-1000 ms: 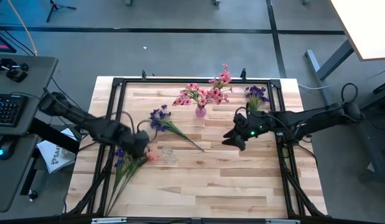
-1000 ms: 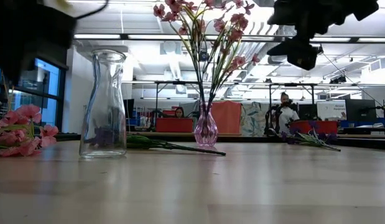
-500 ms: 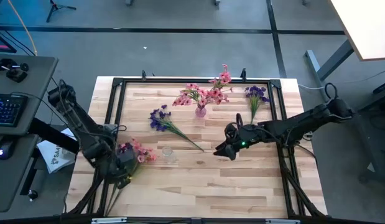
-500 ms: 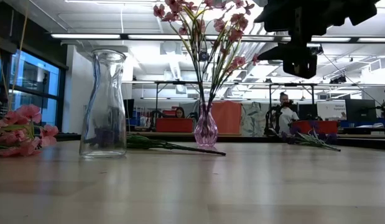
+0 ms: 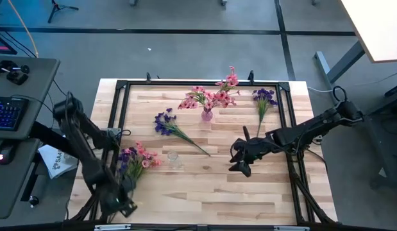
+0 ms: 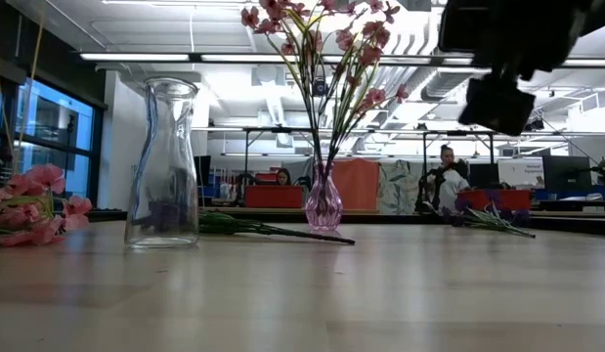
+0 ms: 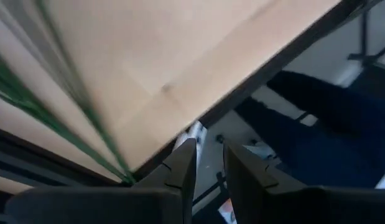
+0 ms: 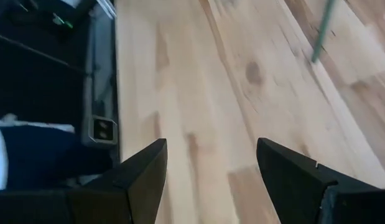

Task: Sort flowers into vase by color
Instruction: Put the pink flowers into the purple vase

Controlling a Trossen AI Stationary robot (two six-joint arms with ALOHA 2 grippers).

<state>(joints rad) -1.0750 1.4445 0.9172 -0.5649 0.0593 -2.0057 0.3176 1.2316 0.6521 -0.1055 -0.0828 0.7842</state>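
Up top, the left tool (image 5: 124, 206) hangs at the near left corner of the bench (image 5: 204, 192), right over the frame rail; in its wrist view the two fingers (image 7: 183, 171) stand just a sliver apart with nothing between them, green stems (image 7: 68, 106) streaking past. The mixed bunch (image 5: 135, 157) of pink and purple-blue flowers lies flat on the left side of the bench, stems running toward that corner. Just beside its blossoms stands the clear vase (image 6: 163, 161) (empty, as the low view shows it).

Over on the right, the right tool (image 5: 238, 163) hovers above bare wood near the middle, its fingers (image 8: 139, 177) spread wide, gripping nothing.

At the far edge, the small pink vase (image 5: 206, 115) stands upright with pink flowers (image 5: 211, 96) in it. A purple spray (image 5: 169, 126) lies between the two vases, and another purple spray (image 5: 263, 99) lies near the far right corner.
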